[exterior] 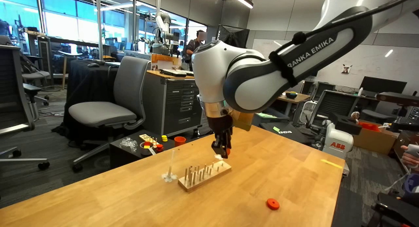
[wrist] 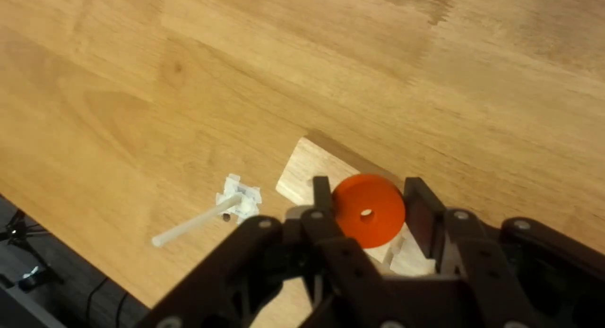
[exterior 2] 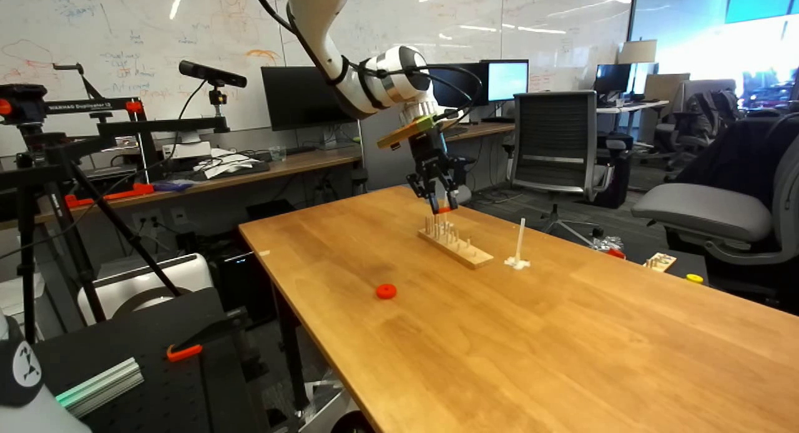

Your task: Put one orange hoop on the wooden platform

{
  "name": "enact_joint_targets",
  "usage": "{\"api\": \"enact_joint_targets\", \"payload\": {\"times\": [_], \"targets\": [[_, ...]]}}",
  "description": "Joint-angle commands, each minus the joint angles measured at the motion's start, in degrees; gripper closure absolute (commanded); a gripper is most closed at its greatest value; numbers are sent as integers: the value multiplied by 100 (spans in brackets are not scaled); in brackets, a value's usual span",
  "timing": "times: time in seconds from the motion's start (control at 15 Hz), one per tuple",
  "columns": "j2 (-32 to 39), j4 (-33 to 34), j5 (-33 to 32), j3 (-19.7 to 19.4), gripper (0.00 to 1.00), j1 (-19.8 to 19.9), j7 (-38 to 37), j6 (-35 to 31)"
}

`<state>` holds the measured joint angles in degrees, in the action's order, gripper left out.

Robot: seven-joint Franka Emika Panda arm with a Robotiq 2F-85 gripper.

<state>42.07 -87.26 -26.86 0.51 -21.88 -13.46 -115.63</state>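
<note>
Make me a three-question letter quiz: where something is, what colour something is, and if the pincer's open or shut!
1. Where does the pale rod stand?
A. On a chair
B. On the tabletop, beside the wooden platform
C. On the floor

2. What colour is the loose hoop on the tabletop?
A. Blue
B. Green
C. Orange-red

3. How is the pincer?
A. Shut on a second hoop
B. Wide open, empty
C. Shut on the pale rod

1 B: its base sits there in both exterior views.
2 C: both exterior views show it.
3 A: the wrist view shows that hoop between its fingers.
</note>
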Motion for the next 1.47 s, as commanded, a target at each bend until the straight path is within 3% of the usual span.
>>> {"api": "enact_joint_targets", "payload": {"times": [0.0,0.13,0.6,1.4], "targets": [[-24,-51,-488,-200,82,-187,-364,-287],[12,-29,-403,-144,82,-109,-452,-471],[298,282,338,117,82,263,338,-342],[746,923,875,95,82,493,735,-59]]}}
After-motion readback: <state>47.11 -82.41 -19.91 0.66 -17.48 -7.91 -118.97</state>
